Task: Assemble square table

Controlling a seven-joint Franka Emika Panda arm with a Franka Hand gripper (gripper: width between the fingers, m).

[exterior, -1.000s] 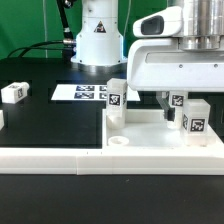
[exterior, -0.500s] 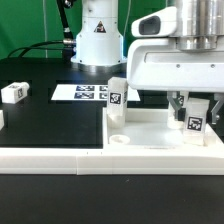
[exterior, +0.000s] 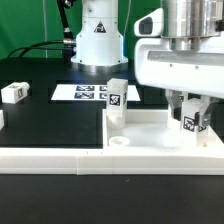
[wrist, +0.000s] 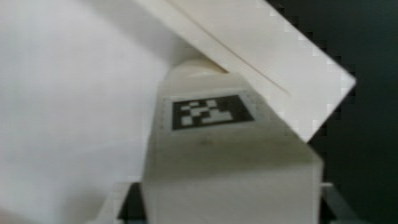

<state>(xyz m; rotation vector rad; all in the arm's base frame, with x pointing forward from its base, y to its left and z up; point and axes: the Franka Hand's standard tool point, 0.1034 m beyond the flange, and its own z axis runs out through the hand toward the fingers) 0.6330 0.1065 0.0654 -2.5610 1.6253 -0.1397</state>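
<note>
The square table's white slab (exterior: 150,133) lies at the exterior view's right, with a round corner hole (exterior: 121,142) showing near its front. One tagged white leg (exterior: 117,94) stands upright on the slab's far left corner. My gripper (exterior: 193,122) hangs over the slab's right side, shut on a second tagged leg (exterior: 192,121). In the wrist view that leg (wrist: 217,150) fills the middle, tag facing the camera. It sits between my dark fingers (wrist: 128,203) above the slab (wrist: 71,90). A third leg (exterior: 13,92) lies loose at the far left.
The marker board (exterior: 80,92) lies flat behind the slab, in front of the arm's base (exterior: 98,40). A long white border bar (exterior: 50,157) runs along the front. Another white piece (exterior: 1,117) pokes in at the left edge.
My jaws stood wide around the right leg and have closed on it. The hand turned while still open around the leg.
</note>
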